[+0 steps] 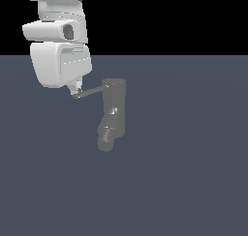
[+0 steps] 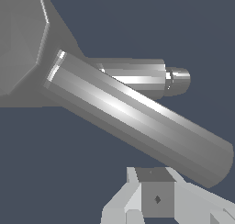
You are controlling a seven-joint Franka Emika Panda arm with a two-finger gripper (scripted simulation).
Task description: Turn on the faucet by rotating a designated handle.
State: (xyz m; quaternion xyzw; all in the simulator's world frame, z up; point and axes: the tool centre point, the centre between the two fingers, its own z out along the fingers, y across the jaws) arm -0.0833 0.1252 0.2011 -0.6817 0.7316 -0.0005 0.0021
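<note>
Faucet stood mid-desk, rigid metal; gripper sat at the free tip of the thin, slick-looking handle, best leverage there, jaw opening not discernible, nothing visibly grasped.

Gripper pointing down, arm upright

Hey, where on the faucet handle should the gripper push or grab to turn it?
Probably near the free tip of the handle, the thin rod sticking out sideways from the top cap of the faucet toward the exterior view's left. That end gives the most leverage, and the gripper is already right at it, coming from above.
</note>
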